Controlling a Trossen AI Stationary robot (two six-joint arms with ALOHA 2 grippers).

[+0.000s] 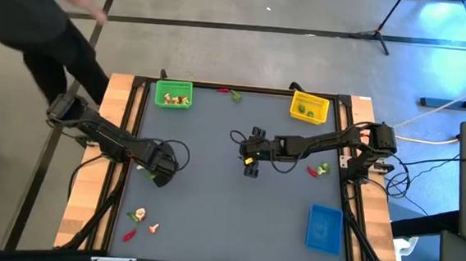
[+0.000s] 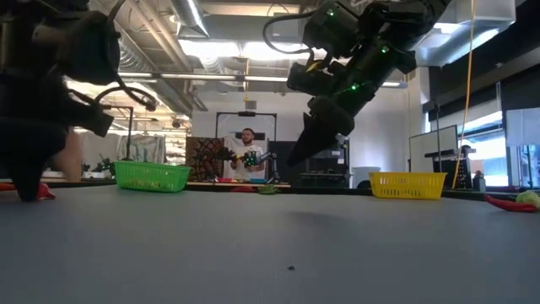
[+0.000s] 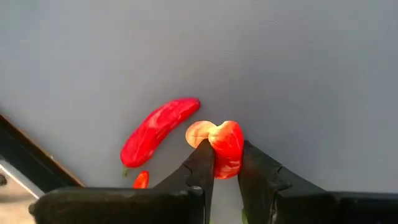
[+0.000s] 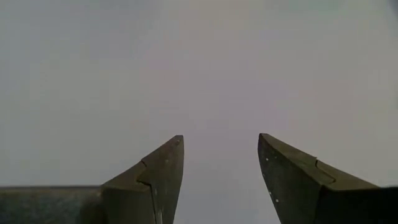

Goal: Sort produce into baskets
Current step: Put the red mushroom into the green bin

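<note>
The left hand (image 3: 222,163) is pinching a small red produce piece (image 3: 225,148) against the grey desk (image 3: 280,68), with a red chili (image 3: 158,129) lying just beside it. The right hand (image 4: 219,163) is hovering mid-desk, fingers apart, empty.

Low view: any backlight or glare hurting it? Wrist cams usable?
Low view: bright ceiling lights leave the left arm a dark silhouette and the table foreground dim. Left wrist view: evenly lit, the red pepper piece between the jaws is sharp. Right wrist view: pale, washed-out table, open jaws, nothing else.
</note>
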